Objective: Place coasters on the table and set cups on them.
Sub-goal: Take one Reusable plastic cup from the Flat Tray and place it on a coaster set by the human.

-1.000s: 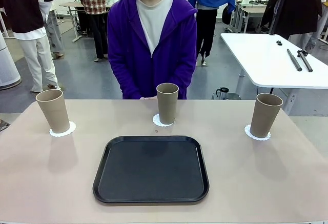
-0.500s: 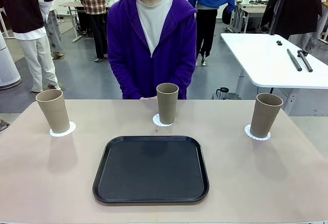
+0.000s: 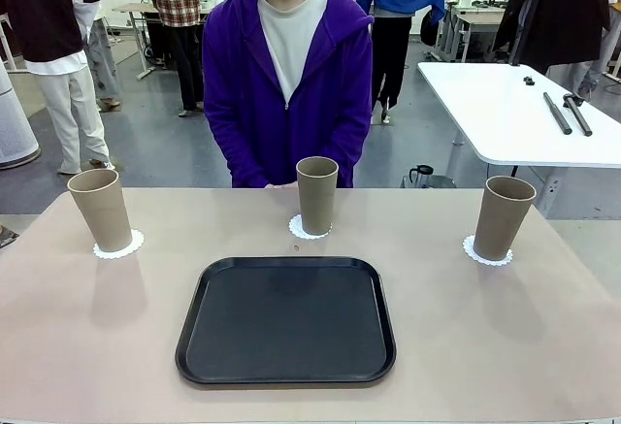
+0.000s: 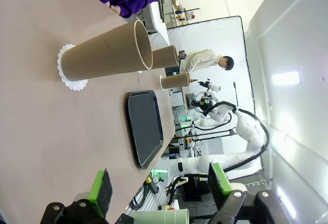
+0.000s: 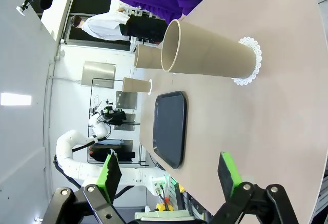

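1. Text first: can't spot any readable brand, label or print on the cups, coasters or tray. All plain.
2. Left gripper (image 4: pixel 159 188), seen from its own wrist cam: jaws spread wide, green pads well apart, nothing between them and touching nothing. It hangs above the table (image 3: pixel 87 337) off to the side.
3. Right gripper (image 5: pixel 169 175), same deal: jaws at full spread, empty, hovering over bare tabletop.
4. Nearest thing in the front view is the black tray (image 3: pixel 286 319), flat in the middle of the table, nothing on it.
5. Past the tray, three cups stand upright, long axis vertical, wide mouths up, narrow bases down.
6. Left cup (image 3: pixel 100 210) sits on the left coaster (image 3: pixel 131 244) near the table's left edge.
7. Middle cup (image 3: pixel 316 195) is on the middle coaster (image 3: pixel 297 229), just beyond the tray's far edge.
8. Right cup (image 3: pixel 504 216) stands on the right coaster (image 3: pixel 473 249) near the right edge.
9. Farthest: a person in a purple hoodie (image 3: pixel 287 84) stands at the far side, right behind the middle cup.
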`<act>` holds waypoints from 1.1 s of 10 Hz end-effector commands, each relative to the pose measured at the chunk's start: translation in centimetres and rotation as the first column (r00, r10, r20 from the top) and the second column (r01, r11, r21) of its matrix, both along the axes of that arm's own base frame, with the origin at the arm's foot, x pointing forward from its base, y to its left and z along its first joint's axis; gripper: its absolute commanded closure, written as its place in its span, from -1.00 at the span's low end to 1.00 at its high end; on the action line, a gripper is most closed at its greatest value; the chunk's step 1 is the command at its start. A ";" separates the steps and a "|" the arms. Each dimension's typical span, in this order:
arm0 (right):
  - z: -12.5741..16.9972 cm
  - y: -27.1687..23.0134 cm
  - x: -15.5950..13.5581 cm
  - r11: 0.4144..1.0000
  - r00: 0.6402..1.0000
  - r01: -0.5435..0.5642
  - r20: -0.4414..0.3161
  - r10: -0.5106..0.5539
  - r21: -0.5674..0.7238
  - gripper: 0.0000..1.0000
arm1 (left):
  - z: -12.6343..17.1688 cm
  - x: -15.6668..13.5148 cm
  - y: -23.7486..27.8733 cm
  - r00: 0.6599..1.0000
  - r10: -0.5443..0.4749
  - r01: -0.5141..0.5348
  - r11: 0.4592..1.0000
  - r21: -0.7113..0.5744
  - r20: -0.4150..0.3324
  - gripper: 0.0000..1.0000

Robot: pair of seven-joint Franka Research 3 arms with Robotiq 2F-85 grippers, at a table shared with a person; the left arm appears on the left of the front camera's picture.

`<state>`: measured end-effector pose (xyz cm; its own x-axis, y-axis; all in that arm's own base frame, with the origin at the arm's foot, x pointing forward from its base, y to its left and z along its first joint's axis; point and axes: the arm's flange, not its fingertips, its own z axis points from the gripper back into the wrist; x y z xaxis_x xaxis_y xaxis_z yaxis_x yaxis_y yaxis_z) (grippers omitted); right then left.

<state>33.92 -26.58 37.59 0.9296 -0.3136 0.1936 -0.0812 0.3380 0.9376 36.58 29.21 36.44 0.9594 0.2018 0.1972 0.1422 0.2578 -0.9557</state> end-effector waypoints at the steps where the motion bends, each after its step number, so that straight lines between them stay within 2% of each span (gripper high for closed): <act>1: 0.0 0.0 0.0 1.000 1.000 0.005 -0.017 -0.005 0.009 -1.00 | 0.2 -0.1 0.0 1.000 0.002 -0.002 1.000 0.002 0.001 -1.00; 11: 0.0 0.0 0.0 1.000 1.000 0.005 -0.017 -0.005 0.009 -1.00 | 0.2 -0.1 0.0 1.000 0.002 -0.002 1.000 0.002 0.001 -1.00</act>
<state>33.93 -26.57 37.59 0.9297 -0.3133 0.1935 -0.0812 0.3381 0.9376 36.58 29.21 36.44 0.9594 0.2018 0.1972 0.1422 0.2578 -0.9557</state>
